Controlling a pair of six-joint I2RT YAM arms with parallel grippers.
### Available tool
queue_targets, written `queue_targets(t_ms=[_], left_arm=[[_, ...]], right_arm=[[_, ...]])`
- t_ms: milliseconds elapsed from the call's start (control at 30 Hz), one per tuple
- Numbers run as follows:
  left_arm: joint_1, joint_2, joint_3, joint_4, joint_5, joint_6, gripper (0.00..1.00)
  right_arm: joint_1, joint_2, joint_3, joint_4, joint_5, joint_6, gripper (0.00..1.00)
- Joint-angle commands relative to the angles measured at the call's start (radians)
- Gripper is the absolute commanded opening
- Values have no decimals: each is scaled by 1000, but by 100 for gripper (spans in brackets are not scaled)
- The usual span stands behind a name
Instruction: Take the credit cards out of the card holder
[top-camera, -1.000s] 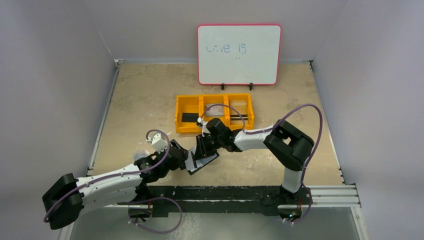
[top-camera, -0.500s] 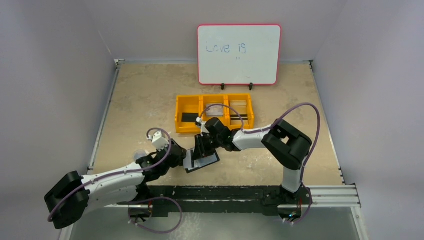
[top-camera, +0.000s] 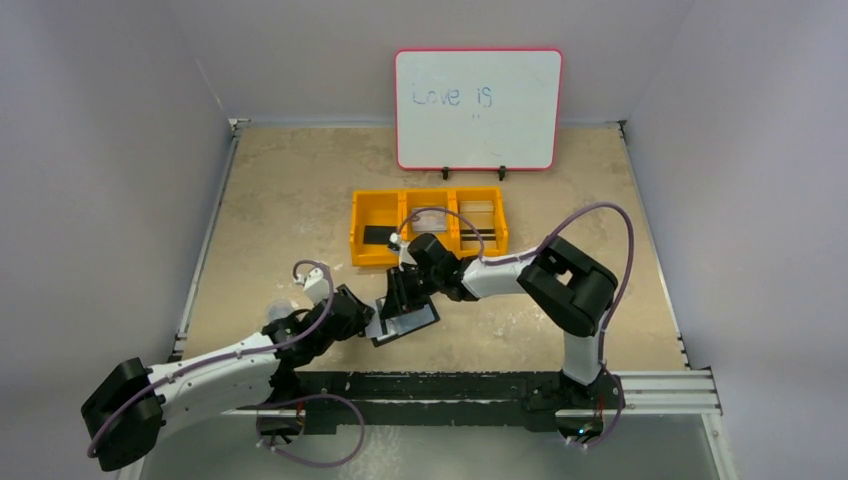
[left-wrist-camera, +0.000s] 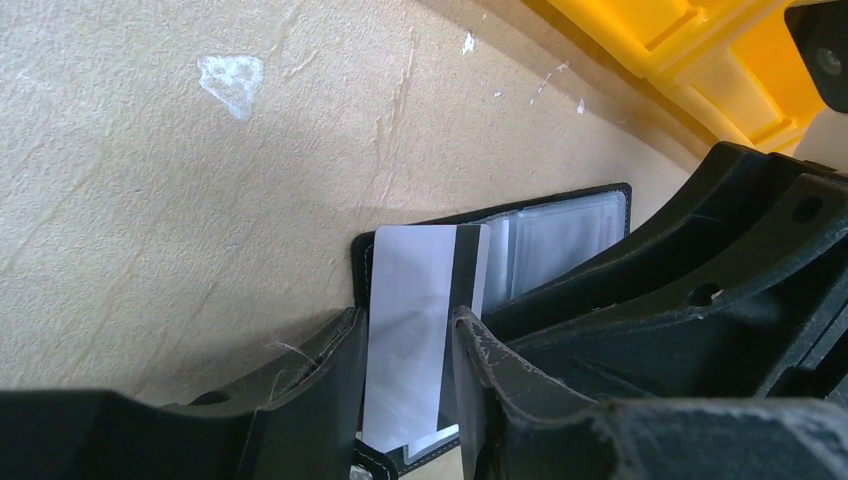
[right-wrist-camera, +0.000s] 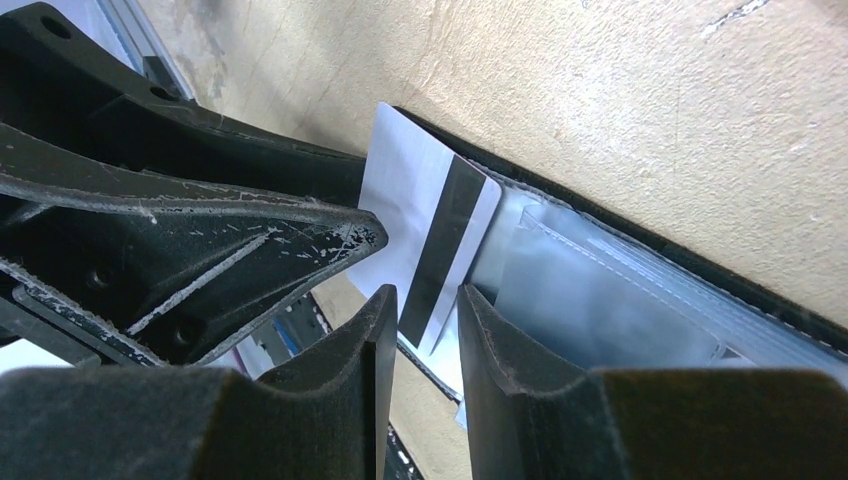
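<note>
Black leather-like bifold card holder (top-camera: 412, 322) open, flat on beige table (top-camera: 280, 200), just in front of yellow 3-compartment plastic tray (top-camera: 355, 240). White plastic credit card w/ dark stripe (left-wrist-camera: 410, 300) lies on holder beside clear pockets. L gripper (left-wrist-camera: 408, 318) fingers flank card, narrow gap; can't tell if pinching. R gripper (right-wrist-camera: 425, 295) almost closed at card edge; grip unclear.

Robotics lab bench cell: plain grey walls (top-camera: 110, 150), beige tabletop (top-camera: 290, 190), pink-framed whiteboard (top-camera: 478, 108), near-edge metal rail (top-camera: 660, 390).

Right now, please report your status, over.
Left gripper flanks striped card, grip unclear. Right gripper at card edge, holder, lying open. Card partly out. Only obstacle: grippers crowded close.
</note>
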Motion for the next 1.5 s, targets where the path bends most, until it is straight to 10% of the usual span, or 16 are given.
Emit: queue_targets(t_ms=[0,1000,1467], left_arm=[[-8,23,-34,-57,96,-24,36],[-9,-189,-124,64,97,-131,1],[-10,-272,-81,17,100,-103,8]], right_arm=[[16,62,5,3,-15,-28,32],[9,109,17,102,-117,2,32],[9,117,24,59,-84,-10,30]])
